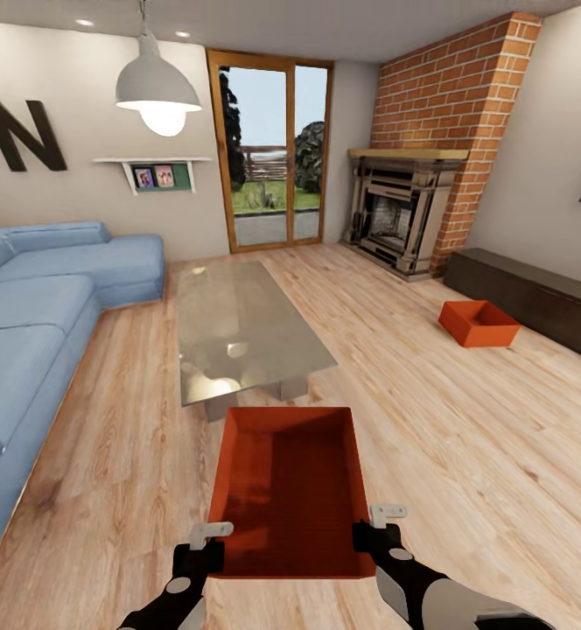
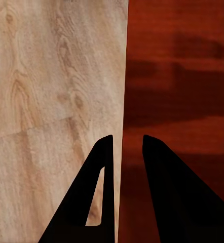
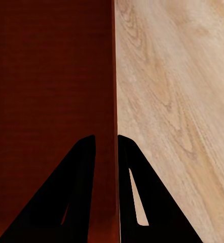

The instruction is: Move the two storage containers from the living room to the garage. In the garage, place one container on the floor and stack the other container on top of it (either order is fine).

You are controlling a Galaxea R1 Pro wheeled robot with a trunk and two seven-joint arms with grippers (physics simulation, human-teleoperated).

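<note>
Nearest, an orange-red bin (image 1: 290, 494) sits between the two arms. The left gripper (image 1: 205, 544) is clamped on its left wall and the right gripper (image 1: 374, 525) on its right wall — each with one finger inside, one outside. Just beyond stands the glass coffee table (image 1: 238, 328), the blue sofa (image 1: 37, 324) to its left. Farther right, the second bin (image 1: 479, 322) rests on the wood floor (image 1: 465, 437) near the brick fireplace (image 1: 413, 210).

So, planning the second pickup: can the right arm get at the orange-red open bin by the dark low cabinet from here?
Probably not: the right gripper is clamped on the near bin's wall, and the far bin sits well across the wood floor.
</note>
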